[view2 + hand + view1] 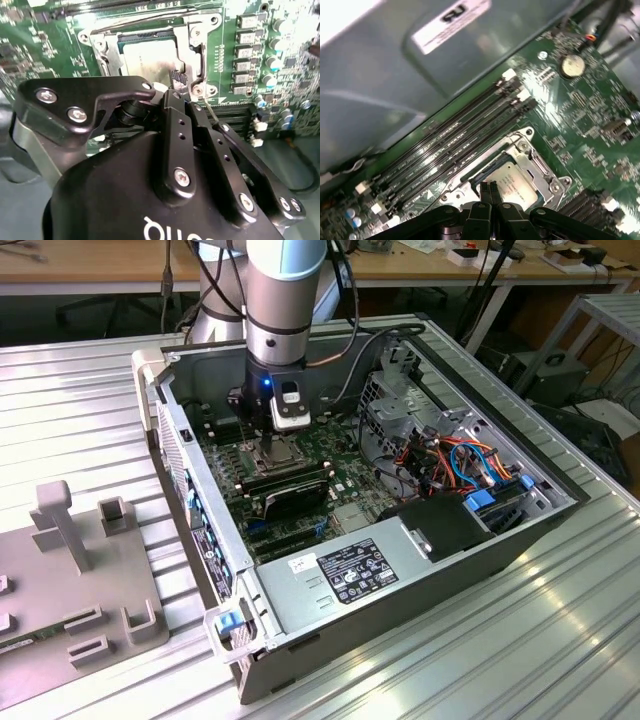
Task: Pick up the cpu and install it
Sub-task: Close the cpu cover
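Cpu (514, 184) — lying flat in the socket (542, 167), silvery-tan face up, just beyond the tips of the claw (488, 187). Sitting square inside the metal frame in the second wrist view as well, straight ahead of the claw.

Claw pinched closed, tips together, nothing between them, so no grip on the chip. Low over the socket's nearer edge; touching it or just clear, cannot tell.

Slots (470, 127) alongside the socket, running off to one side of the claw. Green board (590, 100) all around beneath it. In the exterior view, reaching straight down into the open case (520, 545).

By the look of it, pick-up and placing done — chip let go in its seat. Whether the frame is locked down over it, cannot tell.
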You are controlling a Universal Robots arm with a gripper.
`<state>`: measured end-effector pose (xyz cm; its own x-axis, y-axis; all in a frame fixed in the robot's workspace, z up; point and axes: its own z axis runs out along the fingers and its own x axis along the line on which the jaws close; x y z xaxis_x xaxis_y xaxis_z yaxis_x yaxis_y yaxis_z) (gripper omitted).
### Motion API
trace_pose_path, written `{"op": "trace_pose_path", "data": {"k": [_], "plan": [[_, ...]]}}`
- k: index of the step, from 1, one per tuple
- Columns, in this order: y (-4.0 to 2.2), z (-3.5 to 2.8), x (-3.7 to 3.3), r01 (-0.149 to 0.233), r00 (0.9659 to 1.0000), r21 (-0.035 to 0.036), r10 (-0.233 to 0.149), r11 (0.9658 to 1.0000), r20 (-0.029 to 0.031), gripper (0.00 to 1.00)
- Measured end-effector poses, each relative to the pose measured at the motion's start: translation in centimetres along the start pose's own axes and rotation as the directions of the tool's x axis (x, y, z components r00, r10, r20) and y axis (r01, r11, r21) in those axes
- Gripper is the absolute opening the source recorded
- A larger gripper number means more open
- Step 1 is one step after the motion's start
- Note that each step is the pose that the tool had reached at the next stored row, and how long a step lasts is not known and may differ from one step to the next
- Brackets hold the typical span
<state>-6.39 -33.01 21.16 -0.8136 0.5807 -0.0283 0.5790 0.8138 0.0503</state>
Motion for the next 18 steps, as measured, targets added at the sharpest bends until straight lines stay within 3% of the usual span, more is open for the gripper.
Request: {"op": "trace_pose_path", "data": {"k": [4, 6, 8, 9, 11, 16, 18], "plan": [[0.0, 0.09, 0.0, 0.09, 0.996, -0.0005, -0.09, 0.996, -0.0029, 0.11], [0.0, 0.12, 0.0, 0.127, 0.9919, 0.0001, -0.127, 0.9919, -0.0036, 0.11], [0.0, 0.15, 0.0, 0.172, 0.985, 0.0015, -0.172, 0.985, -0.0042, 0.11], [0.0, 0.17, 0.0, 0.202, 0.9794, 0.0025, -0.202, 0.9794, -0.0046, 0.11], [-0.01, 0.19, 0.01, 0.271, 0.9626, 0.0115, -0.271, 0.9625, -0.0031, 0.11], [-0.01, 0.18, 0.01, 0.337, 0.9413, 0.0454, -0.337, 0.9405, 0.0056, 0.11], [-0.01, 0.17, 0.01, 0.359, 0.9328, 0.0532, -0.36, 0.9317, 0.0071, 0.11]]}}
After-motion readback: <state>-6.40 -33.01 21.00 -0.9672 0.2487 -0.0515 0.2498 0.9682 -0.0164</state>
